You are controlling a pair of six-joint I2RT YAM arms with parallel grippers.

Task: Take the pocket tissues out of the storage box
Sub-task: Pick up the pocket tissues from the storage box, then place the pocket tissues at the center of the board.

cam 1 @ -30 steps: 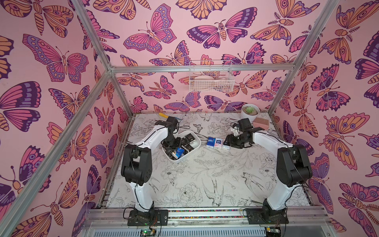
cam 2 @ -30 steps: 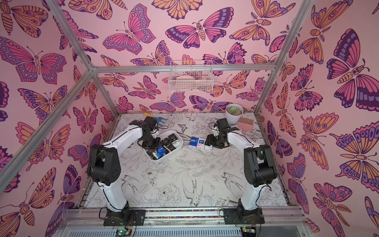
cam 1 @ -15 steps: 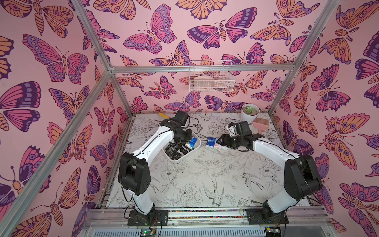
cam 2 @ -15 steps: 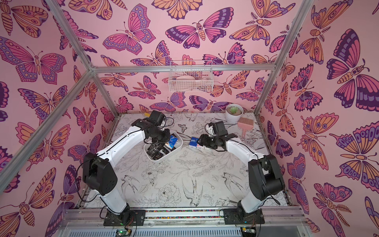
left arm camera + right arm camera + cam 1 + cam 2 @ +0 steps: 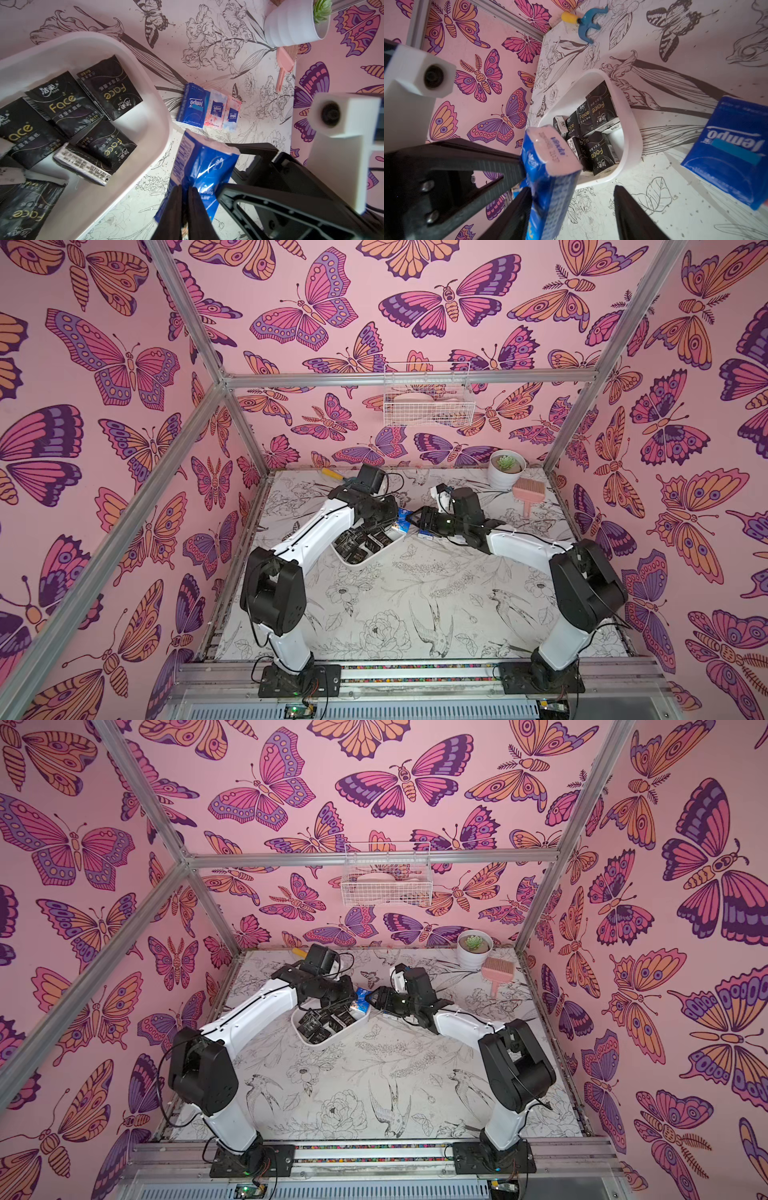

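The white storage box (image 5: pixel 360 566) (image 5: pixel 327 1043) (image 5: pixel 158 116) (image 5: pixel 633 133) lies left of the table's middle with several black pocket tissues (image 5: pixel 68 108) (image 5: pixel 600 112) in it. My left gripper (image 5: pixel 185 187) (image 5: pixel 395 517) is shut on a blue packet (image 5: pixel 205 164) (image 5: pixel 550 166) (image 5: pixel 360 1002), held in the air just past the box's right end. My right gripper (image 5: pixel 572 188) (image 5: pixel 412 521) faces it, open, with the packet between its fingers: one finger is next to the packet, the other stands well apart. Three more packets, blue (image 5: pixel 194 106) (image 5: pixel 733 149), pink-white (image 5: pixel 216 110) and pale blue (image 5: pixel 232 113), lie in a row on the table beside the box.
A white plant pot (image 5: pixel 505 475) and a pink brush (image 5: pixel 528 493) stand at the back right. A blue and yellow tool (image 5: pixel 583 22) (image 5: pixel 332 473) lies at the back left. A white wire basket (image 5: pixel 428 402) hangs on the back wall.
My left gripper has risen out of the box with the blue packet and swung right. My right gripper has left the row of packets and moved left around the held one.
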